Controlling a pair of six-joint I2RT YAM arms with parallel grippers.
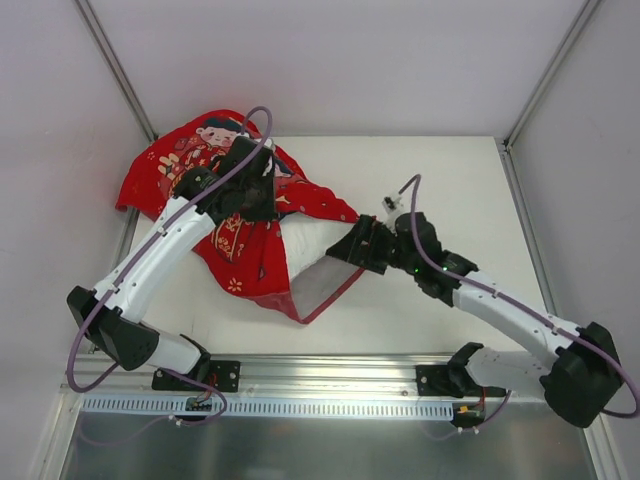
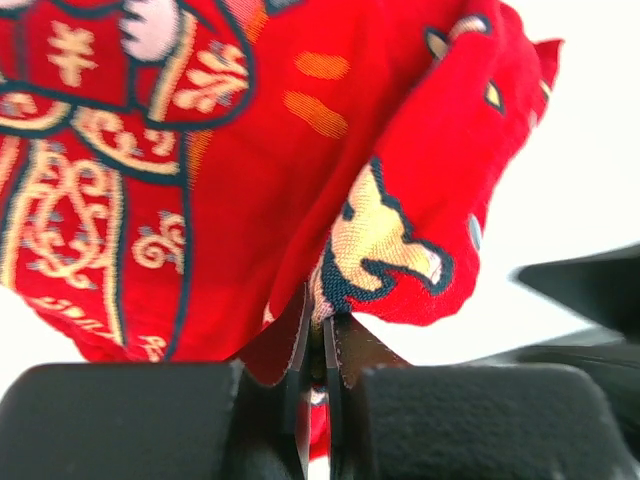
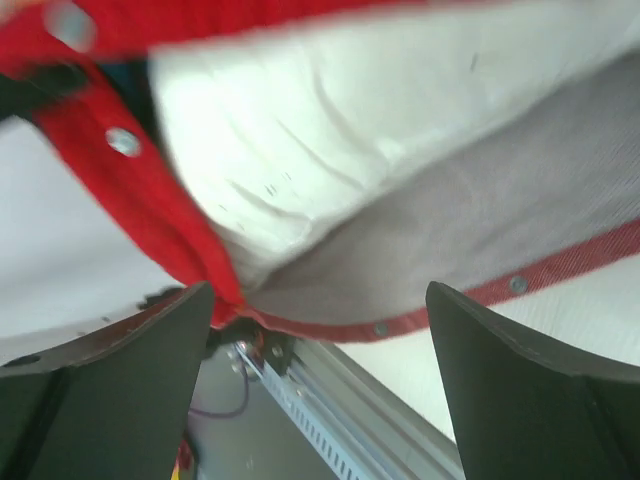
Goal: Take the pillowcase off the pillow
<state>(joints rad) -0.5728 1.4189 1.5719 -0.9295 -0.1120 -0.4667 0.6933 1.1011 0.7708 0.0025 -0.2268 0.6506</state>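
Fabric of the red pillowcase (image 2: 220,200) sits pinched in the left gripper (image 2: 318,350) — the right gripper (image 3: 315,300), jaws spread, faces the exposed white pillow (image 3: 300,130).

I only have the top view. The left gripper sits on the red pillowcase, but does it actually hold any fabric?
Observer: Yes. The left wrist view shows the left gripper shut on a fold of the pillowcase.
Operator: And the right one?
Observer: The right gripper is open and empty, facing the pillowcase's open mouth.
Operator: Any fastening on that mouth?
Observer: Metal snaps along the red hem, undone. The pillow shows white just inside.
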